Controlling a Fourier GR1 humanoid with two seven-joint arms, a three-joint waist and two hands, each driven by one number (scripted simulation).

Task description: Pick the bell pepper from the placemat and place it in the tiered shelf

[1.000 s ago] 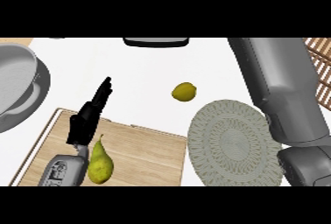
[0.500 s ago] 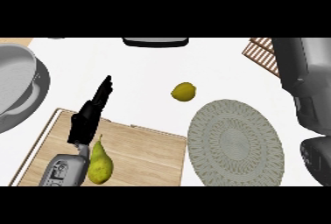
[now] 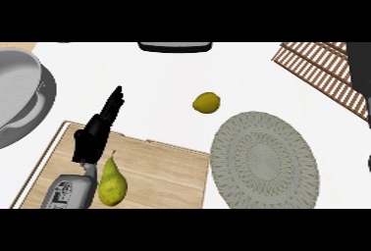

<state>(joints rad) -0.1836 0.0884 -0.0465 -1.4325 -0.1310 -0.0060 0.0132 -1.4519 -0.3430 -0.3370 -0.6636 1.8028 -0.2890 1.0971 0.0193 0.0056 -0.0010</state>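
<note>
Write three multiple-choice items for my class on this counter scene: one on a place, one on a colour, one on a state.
1. Where does the pear lie?
A on the wooden board
B on the round placemat
C on the slatted shelf

2. What colour is the small round fruit?
A red
B yellow
C purple

3. How is the left hand?
A curled round the pear
B open, fingers straight
C out of view

Key:
1 A: the pear rests on the board, apart from placemat and shelf.
2 B: its skin is yellow.
3 B: straight fingers hold nothing.
</note>
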